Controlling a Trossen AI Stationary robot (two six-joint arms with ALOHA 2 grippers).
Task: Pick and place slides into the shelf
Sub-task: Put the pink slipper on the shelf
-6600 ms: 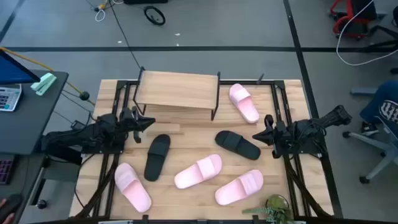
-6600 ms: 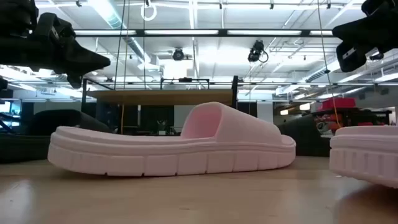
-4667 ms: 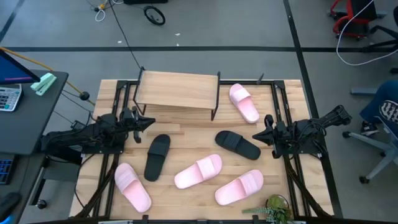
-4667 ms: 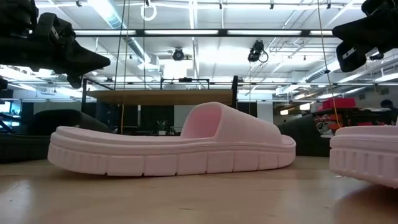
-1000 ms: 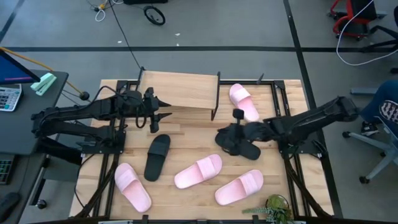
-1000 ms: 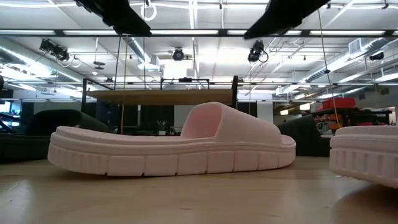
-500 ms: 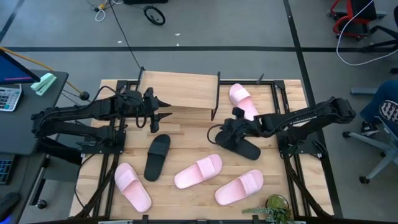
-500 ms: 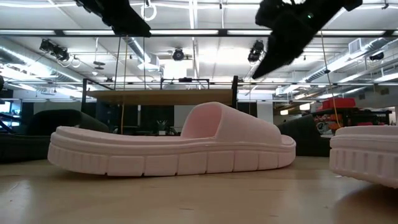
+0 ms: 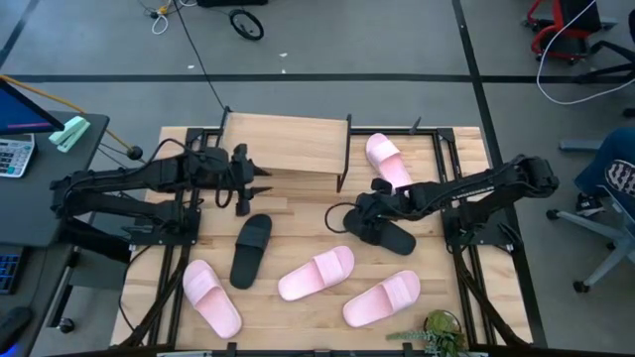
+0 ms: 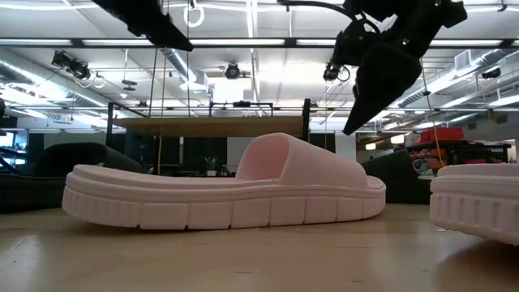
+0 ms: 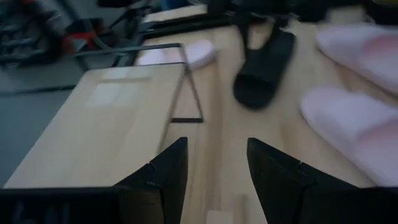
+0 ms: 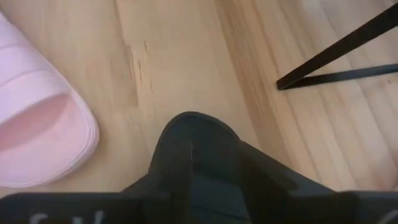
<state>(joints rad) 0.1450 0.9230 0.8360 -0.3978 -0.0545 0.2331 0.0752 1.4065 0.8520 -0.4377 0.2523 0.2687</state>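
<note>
**High view inspection: right arm at the black slide, shelf holds nothing visible on top**

High view shows me the shelf [image 9: 283, 144] at the far middle of the table [image 9: 308, 208], its wooden top board bare. The right gripper [image 9: 359, 213] sits low over the end of a black slide [image 9: 385, 234] that lies just right of table centre. From the right wrist view, the two dark fingers [image 12: 180, 158] straddle that slide's rounded end; they stand parted, and I cannot confirm whether they touch the foam, as the close view is poor.

The left gripper [image 9: 248, 184] hangs near the shelf's front left leg, its fingers [image 11: 168, 171] partly open with nothing between them. A second black slide [image 9: 250, 249] lies on the table just in front of it.

Four pink slides are all on the table: one [image 9: 388, 164] beside the shelf's right end, one [image 9: 211, 297] at the near left, one [image 9: 317, 274] at near centre, and one [image 9: 381, 298] at near right. In the low view the near-centre pink slide [image 10: 227, 191] fills the foreground, resting flat on its sole.
</note>
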